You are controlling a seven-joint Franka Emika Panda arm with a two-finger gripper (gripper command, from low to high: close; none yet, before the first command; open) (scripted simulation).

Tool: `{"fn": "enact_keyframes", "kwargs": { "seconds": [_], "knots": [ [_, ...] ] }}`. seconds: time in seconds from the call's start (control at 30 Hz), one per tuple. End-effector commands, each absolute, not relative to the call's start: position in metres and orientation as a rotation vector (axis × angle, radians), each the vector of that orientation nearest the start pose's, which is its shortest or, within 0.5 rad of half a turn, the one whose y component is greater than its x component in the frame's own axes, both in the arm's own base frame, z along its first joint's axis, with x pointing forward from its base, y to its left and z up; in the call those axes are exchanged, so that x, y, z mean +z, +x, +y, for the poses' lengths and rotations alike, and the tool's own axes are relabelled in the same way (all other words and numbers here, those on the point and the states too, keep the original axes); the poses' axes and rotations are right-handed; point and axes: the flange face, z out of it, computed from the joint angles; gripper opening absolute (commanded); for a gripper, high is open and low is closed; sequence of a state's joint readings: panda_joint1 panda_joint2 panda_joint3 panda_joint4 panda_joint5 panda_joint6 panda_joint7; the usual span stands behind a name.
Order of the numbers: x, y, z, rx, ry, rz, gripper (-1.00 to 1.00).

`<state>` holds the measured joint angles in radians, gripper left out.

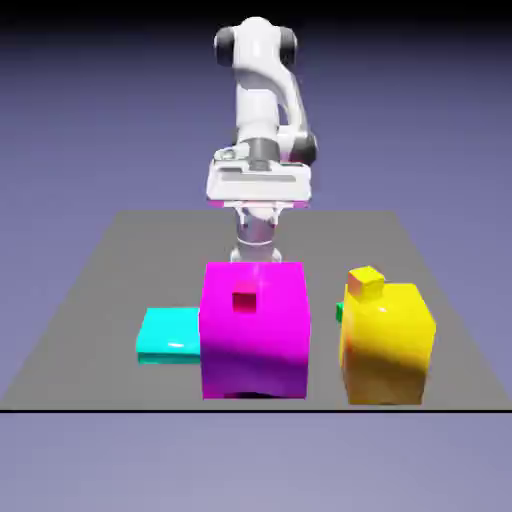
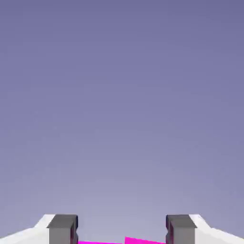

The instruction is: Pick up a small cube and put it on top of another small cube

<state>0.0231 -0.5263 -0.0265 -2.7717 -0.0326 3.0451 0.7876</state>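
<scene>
Tool [image 2: 121,231] spread wide, both grey tips well apart with nothing between them, so it's carrying nothing. It hangs high behind the big magenta block [image 1: 252,335], and the hand view shows almost only backdrop, with a thin strip of magenta at the bottom edge between the tips. It's looking out over that block, not down at the tabletop [image 1: 90,300]. Now, the small turquoise cube: I can't find it in either view. The only turquoise on show is the flat slab [image 1: 168,333], touching the magenta block on the exterior view's left, and that's not the one. A small red cube [image 1: 244,300] sits on the magenta block, a small yellow cube [image 1: 366,282] on the yellow block [image 1: 388,345], and a green sliver [image 1: 339,312] peeks between the two blocks. My guess is the target hides behind a block, so which way it lies from the tool can't be told; the tool must tip downward to find it.
</scene>
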Motion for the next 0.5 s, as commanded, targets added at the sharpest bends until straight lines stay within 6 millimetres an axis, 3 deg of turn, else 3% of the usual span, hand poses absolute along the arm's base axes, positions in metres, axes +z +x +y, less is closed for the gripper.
{"fn": "enact_keyframes", "kwargs": {
  "seconds": [0.0, 0.13, 0.23, 0.33, 0.47],
  "knots": [
    [0.462, 0.413, -0.003, -1.03, -2.44, 1.018, 0.0],
    [0.42, 0.435, -0.086, -0.79, -2.372, 1.413, 0.0],
    [0.385, 0.438, -0.149, -0.61, -2.278, 1.694, 0.0],
    [0.35, 0.429, -0.211, -0.435, -2.148, 1.957, 0.0],
    [0.306, 0.399, -0.291, -0.221, -1.925, 2.275, 0.0]
  ]
}}
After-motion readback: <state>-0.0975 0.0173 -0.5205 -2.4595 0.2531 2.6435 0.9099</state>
